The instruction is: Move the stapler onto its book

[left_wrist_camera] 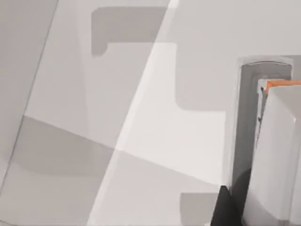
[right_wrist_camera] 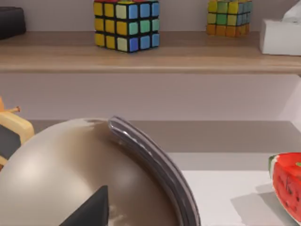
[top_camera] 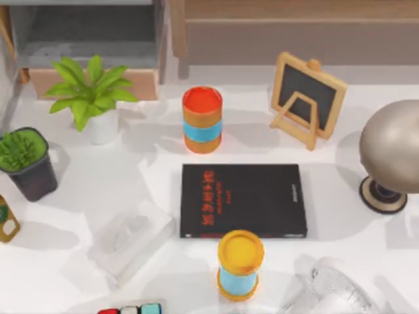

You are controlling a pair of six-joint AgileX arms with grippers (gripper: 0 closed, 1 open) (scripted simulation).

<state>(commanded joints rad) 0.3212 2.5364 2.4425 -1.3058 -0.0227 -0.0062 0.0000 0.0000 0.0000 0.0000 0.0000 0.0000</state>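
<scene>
Black book flat on table

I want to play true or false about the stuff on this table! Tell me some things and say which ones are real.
1. The black book lies flat near the middle of the table. True.
2. A cylinder with an orange-red top stands on the book. False: it stands on the table behind the book, not touching it.
3. The yellow-topped cylinder stands at the book's front edge. True.
4. The small chalkboard easel lies flat on the book. False: it stands upright on the table, behind the book toward the right.
5. Two potted plants sit on the table's right side. False: the leafy plant and the dark-potted plant are on the left.
</scene>
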